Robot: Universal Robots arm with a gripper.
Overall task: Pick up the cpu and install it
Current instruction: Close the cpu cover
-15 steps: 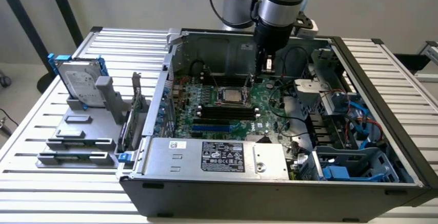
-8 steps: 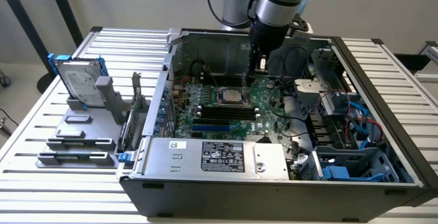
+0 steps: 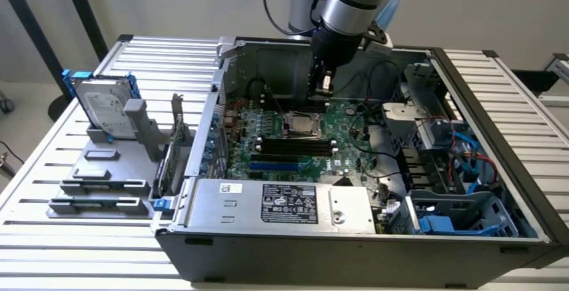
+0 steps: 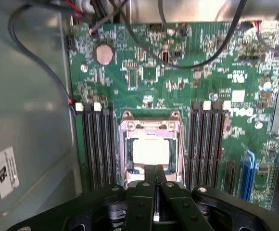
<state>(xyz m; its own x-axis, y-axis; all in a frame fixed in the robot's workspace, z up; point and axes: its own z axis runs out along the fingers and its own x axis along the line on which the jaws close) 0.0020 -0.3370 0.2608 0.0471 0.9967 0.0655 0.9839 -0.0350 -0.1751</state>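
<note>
Claw [image 3: 322, 90] hangs from the arm inside the open computer case [image 3: 356, 248], its two fingers pressed together with nothing between them. In the exterior view its tip is just above the green circuit board [image 3: 342, 151], near the metal socket where the cpu [image 3: 300, 124] lies flat. At the front of the case a grey power box [image 3: 222, 204] carries a dark label [image 3: 289, 204] with white print and small marks, and a white barcode sticker [image 3: 230, 187]; none of the writing can be read. The case stands on a slatted metal table [image 3: 53, 264]. On the exterior view's left a grey stand [image 3: 98, 171] holds a hard drive [image 3: 102, 108] upright in a blue bracket. Behind is a plain pale wall [image 3: 178, 4].

From the wrist view, the shut black fingers [image 4: 146, 180] point at the near edge of the socket frame [image 4: 151, 126]. The cpu [image 4: 150, 151] sits inside that frame, its silver top bright, apart from the claw [image 4: 154, 174]. Black memory slots [image 4: 98, 144] flank the socket on both sides, and blue slots [image 4: 247, 173] stand further off. A round coin battery [image 4: 104, 54] sits on the board. White lettering on the board [image 4: 238, 113] is too blurred to read, as are the black marks on a white sticker [image 4: 5, 173] on the grey case wall.
</note>
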